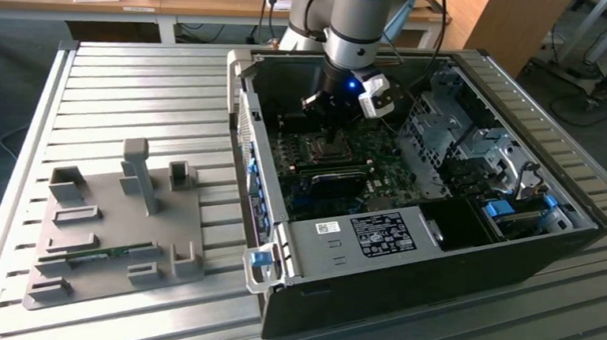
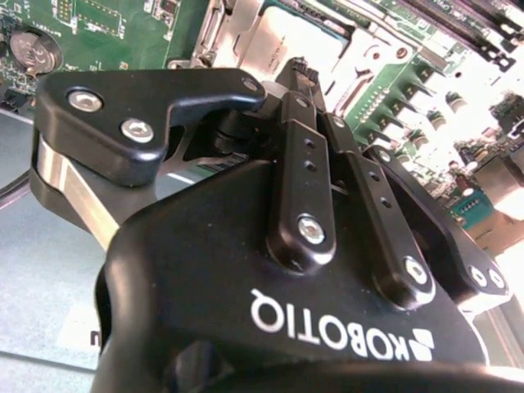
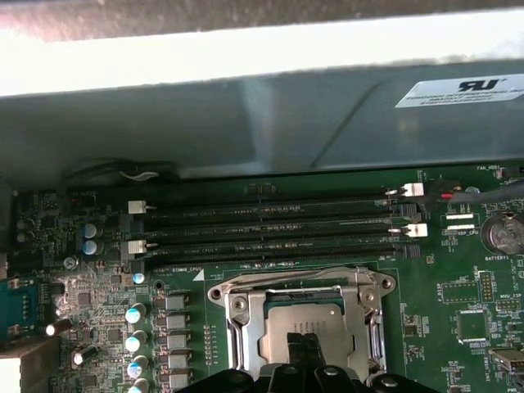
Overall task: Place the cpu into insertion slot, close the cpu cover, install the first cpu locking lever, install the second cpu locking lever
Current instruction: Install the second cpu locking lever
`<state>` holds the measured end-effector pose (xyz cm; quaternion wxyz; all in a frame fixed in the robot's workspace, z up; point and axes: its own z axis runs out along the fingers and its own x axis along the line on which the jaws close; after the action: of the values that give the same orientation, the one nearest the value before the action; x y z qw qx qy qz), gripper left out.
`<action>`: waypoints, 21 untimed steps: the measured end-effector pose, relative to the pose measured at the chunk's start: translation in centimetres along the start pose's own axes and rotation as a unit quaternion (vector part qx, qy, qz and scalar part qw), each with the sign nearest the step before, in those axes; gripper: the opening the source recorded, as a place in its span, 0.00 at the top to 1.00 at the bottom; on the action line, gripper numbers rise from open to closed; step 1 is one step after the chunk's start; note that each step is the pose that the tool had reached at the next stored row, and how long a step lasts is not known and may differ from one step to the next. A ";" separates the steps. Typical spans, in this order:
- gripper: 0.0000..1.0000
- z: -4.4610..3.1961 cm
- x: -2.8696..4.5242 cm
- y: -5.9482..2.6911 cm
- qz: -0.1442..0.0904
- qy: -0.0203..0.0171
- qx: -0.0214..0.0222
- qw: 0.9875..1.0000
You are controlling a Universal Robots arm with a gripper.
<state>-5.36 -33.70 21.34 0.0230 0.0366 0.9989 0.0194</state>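
Four memory slots point(image 3: 270, 225) flank the cpu cover point(image 3: 303, 315), where the gripper's point(image 3: 304, 348) closed fingers press.

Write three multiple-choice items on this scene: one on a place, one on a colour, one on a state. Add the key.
1. Where is the end effector?
A. Outside the computer case
B. Inside the case, over the cpu
C. Inside the case, away from the circuit board

2. What colour is the circuit board?
A. Green
B. Red
C. White

3. How does the cpu cover lie?
A. Raised upright
B. Flat around the cpu
C. Off the board

Key: B, its tips meet the chip in the first wrist view; A, the board is green in every view; B, the chip shows through the frame's window.
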 end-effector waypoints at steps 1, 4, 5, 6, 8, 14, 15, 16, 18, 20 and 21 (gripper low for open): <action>0.89 -0.12 -0.01 0.01 0.000 0.000 0.000 1.000; 0.89 -0.51 -0.03 0.03 0.000 0.000 0.000 1.000; 0.89 -0.64 -0.03 0.03 0.000 0.000 0.000 1.000; 0.89 -0.76 -0.04 0.04 0.000 0.000 0.000 1.000; 0.89 -0.97 -0.05 0.05 0.000 0.000 0.000 1.000; 0.89 -1.30 -0.06 0.06 0.000 0.000 0.000 1.000; 0.89 -1.29 -0.06 0.06 0.000 0.000 0.000 1.000; 0.89 -1.29 -0.06 0.06 0.000 0.000 0.000 1.000; 0.89 -1.29 -0.06 0.07 0.000 0.000 0.000 1.000; 0.89 -1.30 -0.06 0.06 0.000 0.000 0.000 1.000; 0.89 -1.30 -0.06 0.06 0.000 0.000 0.000 1.000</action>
<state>-5.35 -33.69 22.64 0.0230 0.0366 0.9989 0.0195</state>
